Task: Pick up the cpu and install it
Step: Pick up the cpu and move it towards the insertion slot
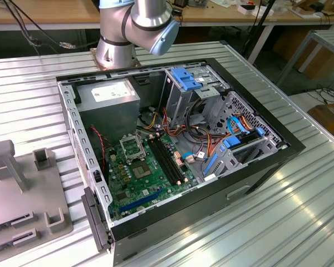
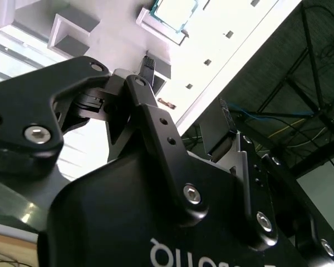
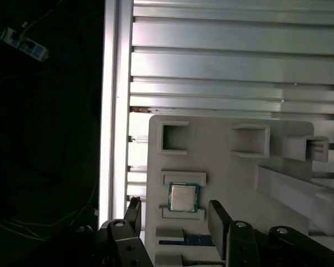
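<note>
Claw part open, nothing in it! In the first wrist view its two black fingers stand well apart, and the cpu lies in line with the gap between them, clear of both. That cpu sits flat, silvery lid up, in a shallow seat between two low lips on a grey fixture plate. In the second wrist view it shows again, well ahead of the fingertips.

Handling, as I judge it: light, thin and stiff, so weight is no trouble. The metal lid looks smooth and may slip. The green edge round it is narrow, and the underside contacts are likely delicate. Best hold is two opposite edges, squarely, keeping it level and squeezing lightly.

Writing? Faint print on the lid is too small to make out. White lettering runs across the claw's black housing, cut off by the frame edge.

Outward now: the plate rests on a ribbed metal table. In the exterior view the plate is at lower left, and the open computer case fills the centre. Inside are the green motherboard, its hinged socket frame, and a white label on the power supply, unreadable. The arm is at the top.
</note>
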